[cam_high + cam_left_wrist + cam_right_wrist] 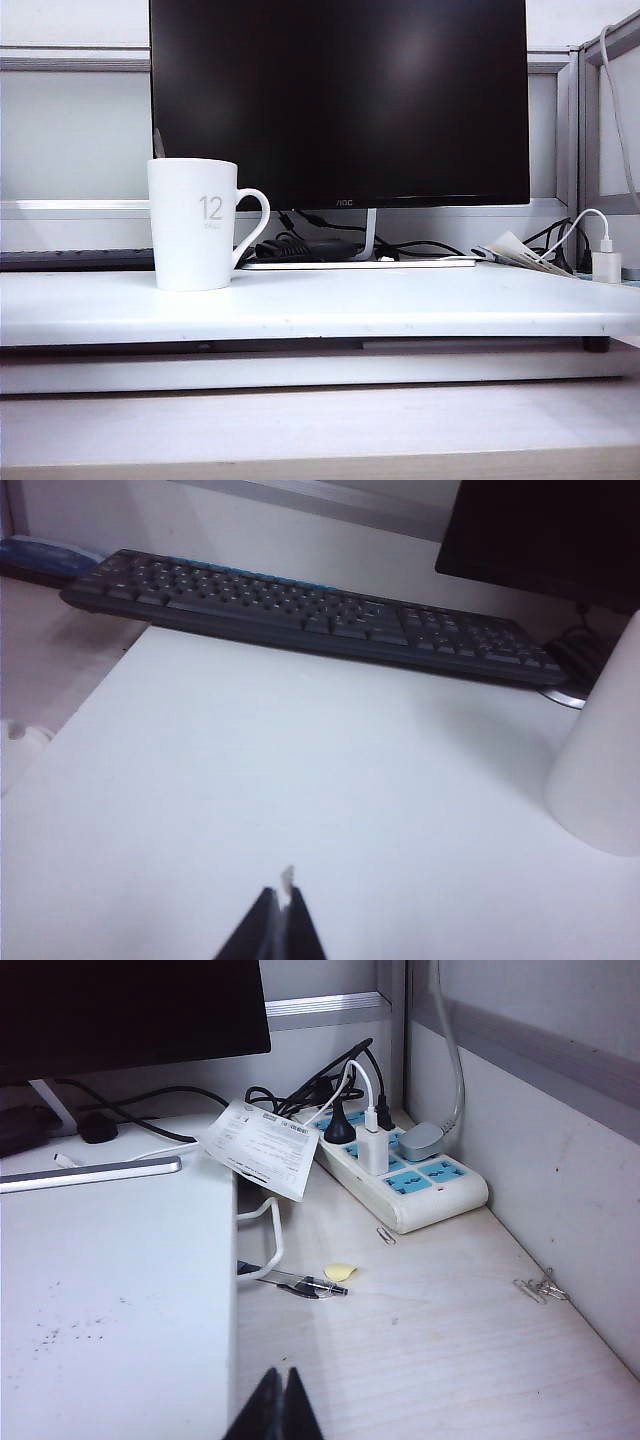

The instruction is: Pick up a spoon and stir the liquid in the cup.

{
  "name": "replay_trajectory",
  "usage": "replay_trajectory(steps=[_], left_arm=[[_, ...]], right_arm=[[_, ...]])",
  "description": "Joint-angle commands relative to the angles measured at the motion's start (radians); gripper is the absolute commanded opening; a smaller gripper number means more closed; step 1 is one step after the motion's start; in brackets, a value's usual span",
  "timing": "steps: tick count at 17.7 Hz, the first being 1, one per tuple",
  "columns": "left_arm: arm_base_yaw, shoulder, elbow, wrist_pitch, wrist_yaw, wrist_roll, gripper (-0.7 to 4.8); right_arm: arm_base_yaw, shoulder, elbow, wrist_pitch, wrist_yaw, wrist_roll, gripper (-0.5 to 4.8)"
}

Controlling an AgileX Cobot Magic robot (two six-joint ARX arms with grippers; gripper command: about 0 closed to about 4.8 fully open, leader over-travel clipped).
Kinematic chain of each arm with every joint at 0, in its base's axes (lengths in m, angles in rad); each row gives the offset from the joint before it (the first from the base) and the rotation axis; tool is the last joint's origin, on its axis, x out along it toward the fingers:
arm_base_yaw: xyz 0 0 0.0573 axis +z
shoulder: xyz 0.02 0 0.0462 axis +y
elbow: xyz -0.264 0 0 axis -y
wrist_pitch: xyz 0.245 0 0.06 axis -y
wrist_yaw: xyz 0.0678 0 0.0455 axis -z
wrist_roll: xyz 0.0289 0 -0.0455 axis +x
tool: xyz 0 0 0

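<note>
White ceramic mug (193, 225) sits on the left of the white board, thin grey spoon handle (158, 143) poking above its rim. My left gripper (283, 905) and right gripper (281, 1392) are both closed, empty; I'd open left and approach that handle from above.

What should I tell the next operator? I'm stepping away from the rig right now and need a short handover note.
Left gripper: shut, empty, above the white board, the cup off to its side.
Right gripper: shut, empty, over the board's edge by the power strip.
Cup stands upright on the board; the spoon handle pokes above its rim.
Done: nothing yet.
Left: grasp spoon, stir.
</note>
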Motion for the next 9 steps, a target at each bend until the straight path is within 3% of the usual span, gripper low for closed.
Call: replay_trajectory(steps=[1,9], left_arm=[[0.000,0.000,0.000,0.008,0.005,0.001,0.21],[0.001,0.000,0.002,0.079,0.005,0.001,0.21]], right_arm=[[0.002,0.000,-0.007,0.016,0.005,0.002,0.00],[0.002,0.000,-0.007,0.016,0.005,0.002,0.00]])
